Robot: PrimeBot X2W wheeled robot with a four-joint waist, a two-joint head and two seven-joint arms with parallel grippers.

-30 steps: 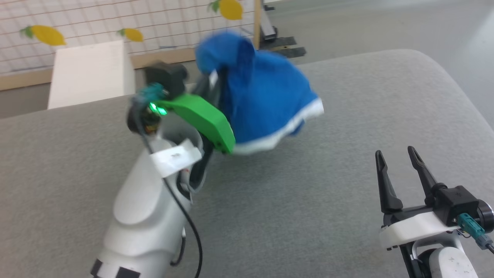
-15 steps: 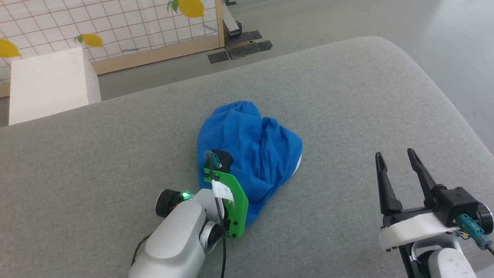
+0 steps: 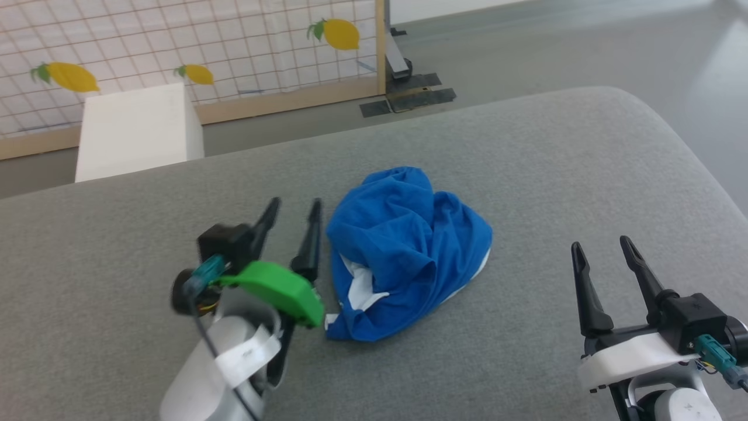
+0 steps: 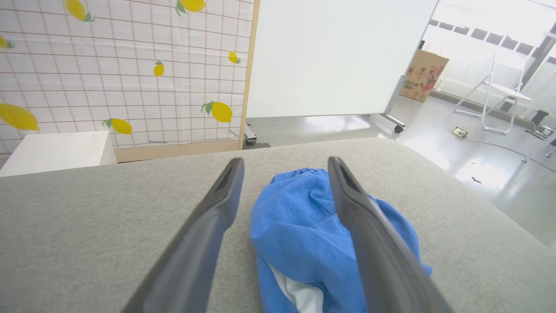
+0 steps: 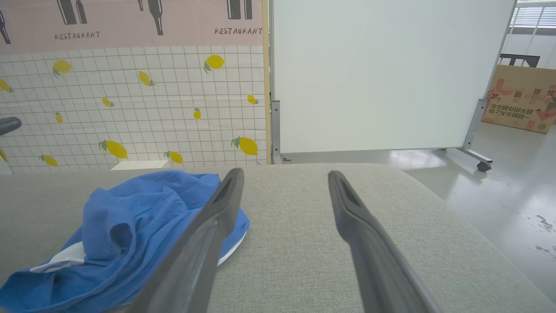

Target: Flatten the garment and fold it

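Garment (image 3: 403,251), bright blue soft-fabric shorts with white trim, is seen crumpled in a heap near the middle of the grey fabric-covered surface (image 3: 555,152). Left gripper (image 3: 295,203) is held just beside the heap's left edge, fingers spread apart, nothing gripped (contact with fabric cannot be told). Right gripper (image 3: 600,242) is kept well apart to the right, fingers likewise spread, empty.
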